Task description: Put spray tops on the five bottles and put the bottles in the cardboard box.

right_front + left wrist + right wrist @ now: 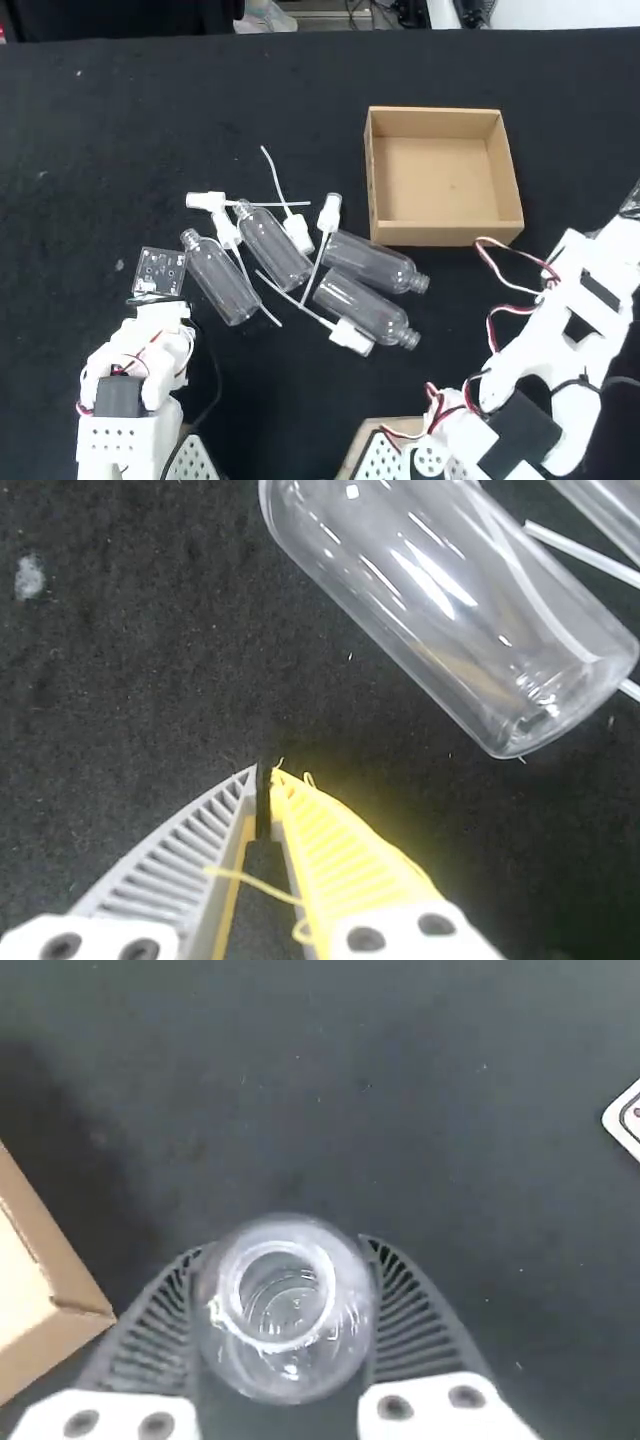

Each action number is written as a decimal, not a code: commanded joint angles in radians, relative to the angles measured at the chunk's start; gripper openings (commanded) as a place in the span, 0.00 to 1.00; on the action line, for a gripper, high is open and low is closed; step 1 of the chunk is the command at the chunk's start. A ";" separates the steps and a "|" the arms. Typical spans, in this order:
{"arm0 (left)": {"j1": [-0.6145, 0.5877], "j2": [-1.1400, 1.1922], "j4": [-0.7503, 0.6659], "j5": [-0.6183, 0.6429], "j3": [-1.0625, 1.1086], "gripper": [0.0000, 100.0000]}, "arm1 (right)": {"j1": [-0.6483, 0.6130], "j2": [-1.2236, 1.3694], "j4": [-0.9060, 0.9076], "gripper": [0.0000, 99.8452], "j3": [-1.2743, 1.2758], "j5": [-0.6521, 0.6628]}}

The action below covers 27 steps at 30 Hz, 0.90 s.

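A clear bottle (283, 1310) is grasped by the right gripper (285, 1252), mouth toward the wrist. The left gripper (265, 780) is clenched, empty. In the high view, a loose spray top (207, 200) lies at its one o'clock.

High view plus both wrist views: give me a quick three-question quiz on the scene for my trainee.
1. True or false: the cardboard box already holds a bottle.
2. How many bottles lie on the table in the high view?
3. The right tool is: A open; B shut on a capless bottle; C shut on a spray top.
Key: 1 false; 2 four; 3 B.
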 commanded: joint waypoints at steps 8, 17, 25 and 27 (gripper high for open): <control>-0.002 -0.008 0.008 -0.006 0.022 0.03 | -0.023 -0.002 -0.020 0.05 0.015 -0.005; -0.002 -0.008 0.008 -0.006 0.022 0.03 | -0.023 -0.002 -0.018 0.17 0.016 0.000; -0.004 -0.008 0.008 -0.006 0.022 0.03 | -0.032 -0.056 0.150 0.17 -0.047 0.000; -0.004 -0.008 0.008 -0.006 0.022 0.03 | -0.034 -0.073 0.199 0.18 -0.071 0.002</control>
